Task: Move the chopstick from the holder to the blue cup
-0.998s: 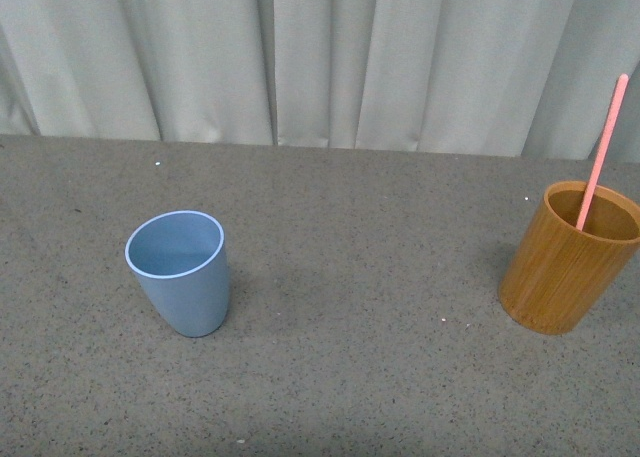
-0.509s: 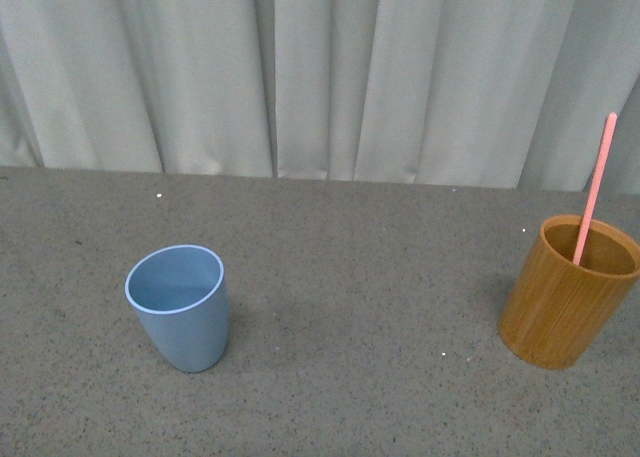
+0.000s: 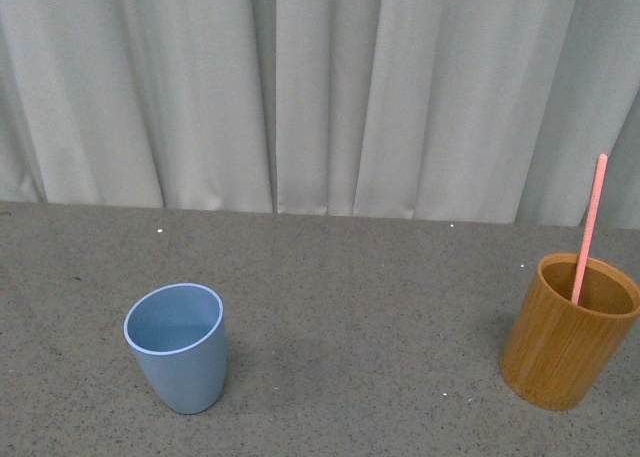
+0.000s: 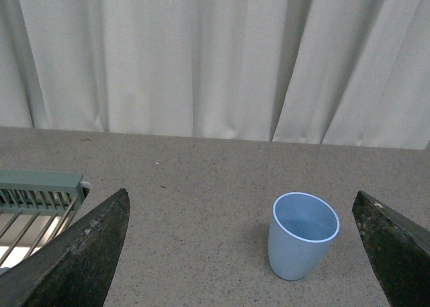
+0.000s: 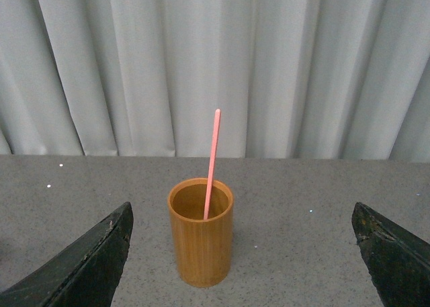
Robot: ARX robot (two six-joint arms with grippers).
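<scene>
Both cups sit lower in the front view than a second ago, and more of the curtain (image 3: 320,87) shows above the bench's (image 3: 360,307) far edge. I judge that the camera has tipped upward, since the things keep their spacing.

The blue cup (image 3: 178,347) stands upright and empty toward the bench's left side. The holder (image 3: 566,332) stands well apart from it toward the right side. The chopstick (image 3: 588,227) is in the holder, leaning slightly, with most of its length above the rim.

The left fingers (image 4: 80,253) are spread wide and hold nothing, with the blue cup ahead of them. The right fingers (image 5: 87,260) are likewise released and empty. They face the holder from some way back.

The chopstick looks light, stiff and smooth, so it will likely pivot or slide in a loose pinch. The best hold seems to be on the bare shaft a little above the rim. A straight lift should then bring its lower end clear of the holder.
</scene>
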